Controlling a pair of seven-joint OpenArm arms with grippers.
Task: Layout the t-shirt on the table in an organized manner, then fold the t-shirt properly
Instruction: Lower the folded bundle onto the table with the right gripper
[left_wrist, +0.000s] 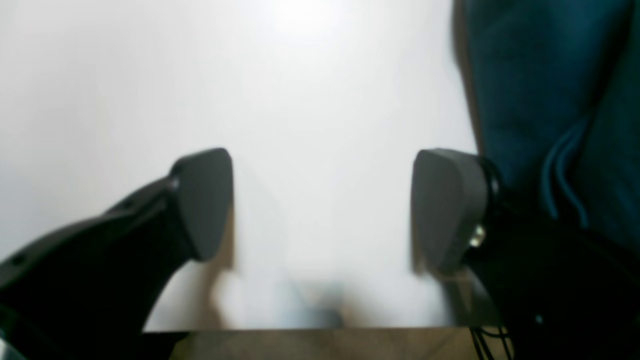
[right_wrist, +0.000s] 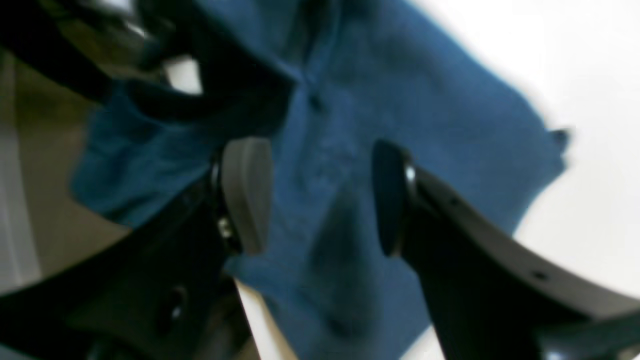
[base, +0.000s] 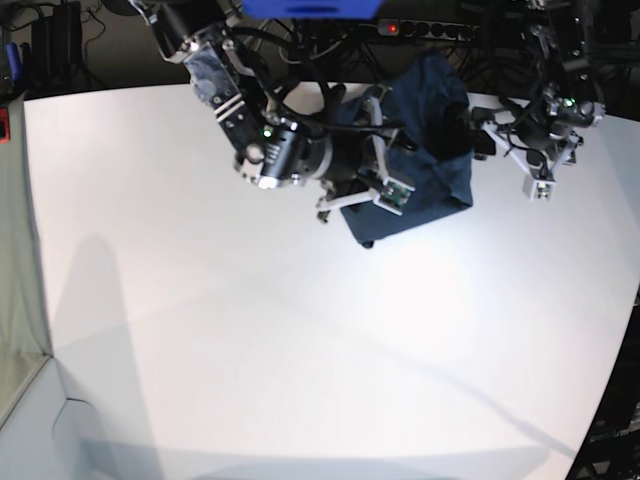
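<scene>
While it lies bunched at the far edge of the white bench (base: 300, 330), around one o'clock in the base view, the navy t-shirt (base: 425, 165) runs its long axis from the far rim down toward the seven o'clock direction, ending in a corner on the bench top. Which end is the neck cannot be told.

From the base view both arms flank the cloth. The right hand (base: 365, 190) sits over the shirt's lower left part; the left hand (base: 490, 140) is just beside its three o'clock edge.

Only the right wrist view shows that hand's pads (right_wrist: 247, 195) spread apart over blue fabric, gripping nothing. Only the left wrist view shows the left hand (left_wrist: 322, 205) spread wide over bare bench, the t-shirt off at two o'clock.
</scene>
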